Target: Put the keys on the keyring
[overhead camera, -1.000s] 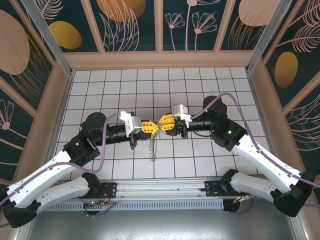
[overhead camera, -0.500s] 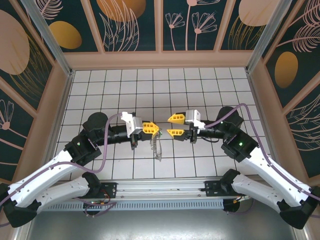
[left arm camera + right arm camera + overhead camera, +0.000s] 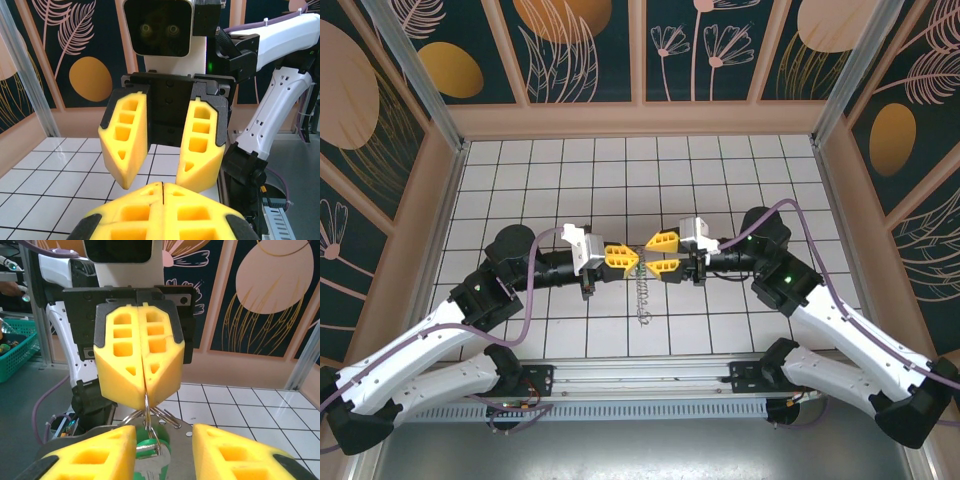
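The thin, floppy keyring (image 3: 159,416) is clamped in the left pincer (image 3: 145,401); the light, stiff key (image 3: 145,446) is best gripped by its green head, between the parted fingers of the right pincer (image 3: 164,432).

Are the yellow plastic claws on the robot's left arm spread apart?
No, the left gripper is shut, its fingers pressed together on a thin grey metal keyring.

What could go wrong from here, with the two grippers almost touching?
The left gripper pinches the keyring by a thin bit of wire, so a nudge might pull it free. The open right gripper flanks the green key; closing off-centre could twist or miss it. The keyring dangles loosely and might swing or snag.
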Robot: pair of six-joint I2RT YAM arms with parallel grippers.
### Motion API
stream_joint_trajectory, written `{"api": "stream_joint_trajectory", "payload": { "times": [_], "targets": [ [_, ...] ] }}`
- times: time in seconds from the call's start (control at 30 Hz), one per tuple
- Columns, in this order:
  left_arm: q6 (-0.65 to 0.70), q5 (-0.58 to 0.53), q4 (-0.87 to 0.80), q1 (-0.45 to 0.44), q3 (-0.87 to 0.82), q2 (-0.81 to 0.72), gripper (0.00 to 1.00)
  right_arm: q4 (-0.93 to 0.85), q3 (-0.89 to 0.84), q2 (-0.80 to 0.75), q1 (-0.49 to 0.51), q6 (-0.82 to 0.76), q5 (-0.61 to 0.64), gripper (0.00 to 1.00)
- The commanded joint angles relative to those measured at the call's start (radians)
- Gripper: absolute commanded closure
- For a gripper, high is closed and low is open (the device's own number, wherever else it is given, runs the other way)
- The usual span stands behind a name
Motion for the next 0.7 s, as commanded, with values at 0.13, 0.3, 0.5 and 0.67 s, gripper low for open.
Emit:
{"api": "stream_joint_trajectory", "payload": {
  "times": [0.13, 0.3, 0.5, 0.67],
  "targets": [
    [-0.008, 0.017, 0.084, 0.000, -0.003, 0.005, 1.00, 0.101, -0.027, 0.029, 0.011, 0.040, -0.057, 0.74],
    [-0.007, 0.024, 0.090, 0.000, 0.004, 0.016, 1.00, 0.115, -0.035, 0.034, 0.013, 0.043, -0.056, 0.86],
    [-0.007, 0.028, 0.061, 0.000, 0.012, 0.026, 1.00, 0.095, -0.025, 0.021, 0.013, 0.015, -0.025, 1.00],
    [-0.002, 0.039, 0.000, 0.000, 0.018, 0.043, 1.00, 0.051, 0.007, 0.032, 0.012, 0.001, -0.027, 1.00]
  ]
}}
